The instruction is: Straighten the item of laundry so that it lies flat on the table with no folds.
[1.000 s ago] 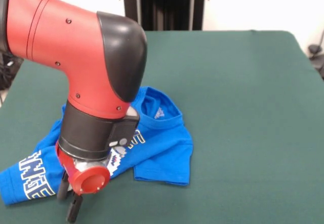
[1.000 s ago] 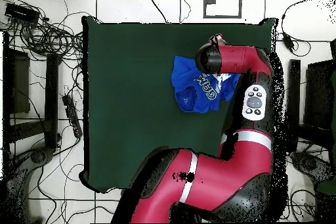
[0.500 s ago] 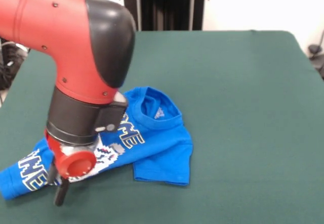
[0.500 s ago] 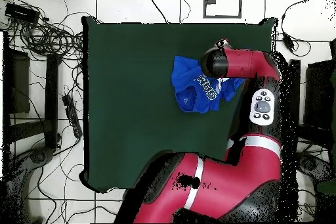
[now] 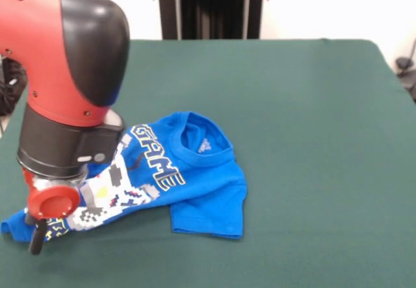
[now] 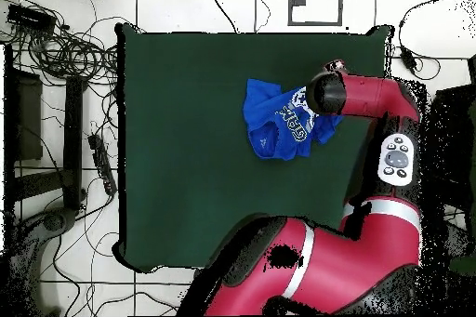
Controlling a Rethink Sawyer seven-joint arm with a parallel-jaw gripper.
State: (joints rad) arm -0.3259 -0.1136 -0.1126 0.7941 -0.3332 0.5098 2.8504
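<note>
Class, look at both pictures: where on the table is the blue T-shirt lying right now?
In the front view the blue T-shirt lies left of centre on the green table, its left end under the gripper. Overhead it sits near the table's upper right, beside the arm.

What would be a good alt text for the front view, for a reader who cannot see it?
A red and black robot arm reaches down at the left, its hand at the edge of a crumpled blue T-shirt with white lettering. The shirt lies folded on a dark green table.
</note>
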